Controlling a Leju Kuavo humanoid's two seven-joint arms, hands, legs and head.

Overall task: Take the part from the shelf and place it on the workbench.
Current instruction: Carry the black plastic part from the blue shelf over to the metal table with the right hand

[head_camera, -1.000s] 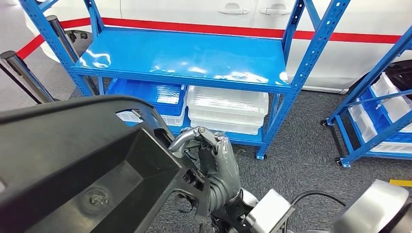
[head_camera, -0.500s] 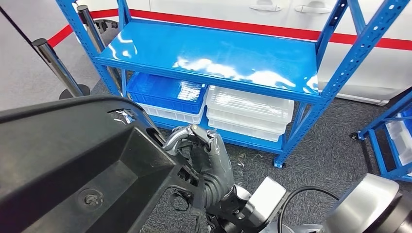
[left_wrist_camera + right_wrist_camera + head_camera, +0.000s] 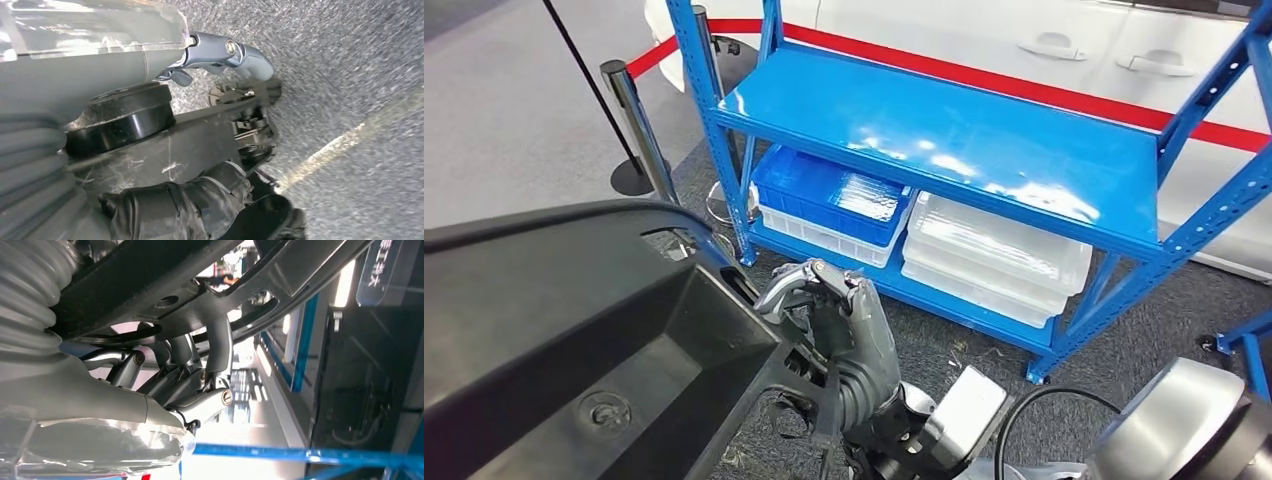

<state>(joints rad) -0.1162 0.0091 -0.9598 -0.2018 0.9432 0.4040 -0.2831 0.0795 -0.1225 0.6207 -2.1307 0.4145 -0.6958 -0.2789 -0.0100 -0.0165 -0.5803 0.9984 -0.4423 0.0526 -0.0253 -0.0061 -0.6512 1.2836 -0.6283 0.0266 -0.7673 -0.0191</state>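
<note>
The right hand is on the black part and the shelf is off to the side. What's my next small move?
Probably keep turning away from the blue shelf toward the workbench. Only the right hand grips the black part, and no workbench is visible yet.

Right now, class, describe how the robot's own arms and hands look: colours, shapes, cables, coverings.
The right hand is grey metal with silver-grey jointed fingers and a grey ribbed cover at the wrist. Behind it sit a white block, a thin black cable and a rounded silver arm shell. The left hand has a grey thumb, ribbed cover and dark fingers.
</note>
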